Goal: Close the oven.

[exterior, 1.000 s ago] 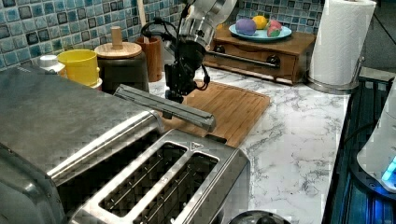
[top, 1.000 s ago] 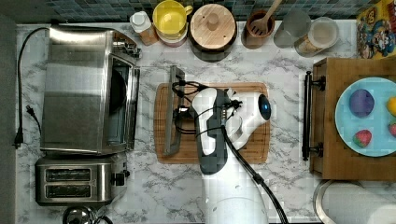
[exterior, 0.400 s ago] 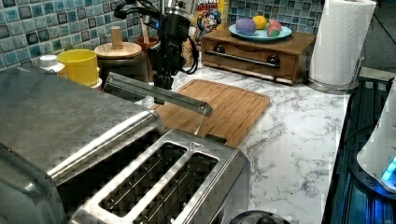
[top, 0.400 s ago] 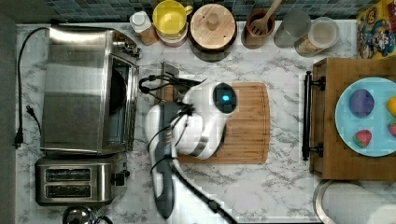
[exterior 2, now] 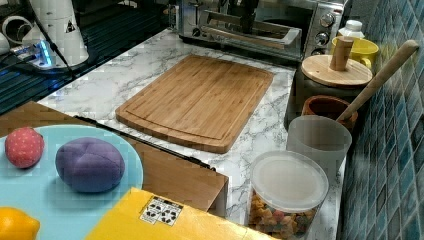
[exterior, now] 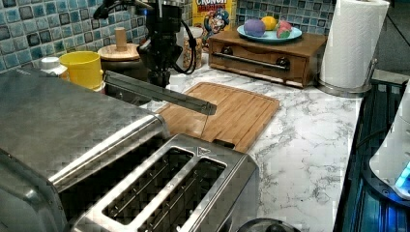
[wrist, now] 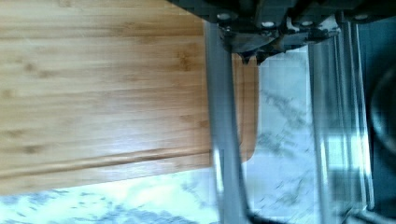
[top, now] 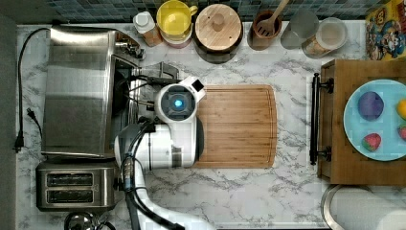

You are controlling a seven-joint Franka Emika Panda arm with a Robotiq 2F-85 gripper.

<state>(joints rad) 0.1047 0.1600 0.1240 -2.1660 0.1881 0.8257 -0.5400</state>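
The steel oven [top: 76,91] stands at the top view's left, and its glass door [exterior 2: 250,35] is part-way up, tilted between flat and upright. In the left view the long bar handle [exterior: 159,92] slants across in front of my gripper [exterior: 158,79]. The gripper is pressed against the door just behind the bar. In the wrist view the fingertips [wrist: 254,56] meet in one dark point between the handle bar [wrist: 224,140] and the door glass [wrist: 341,116]. They hold nothing. My wrist covers the gripper in the top view.
A two-slot toaster [top: 76,186] sits beside the oven. A bamboo cutting board [top: 234,124] lies in front of the door. A yellow cup [top: 174,19], a wooden-lidded jar [top: 219,28] and canisters line the tiled wall. A wooden drawer box [top: 335,120] carries a blue plate.
My arm has swung toward the top view's left, from over the cutting board to the oven front. The door has risen from nearly flat to a steeper tilt.
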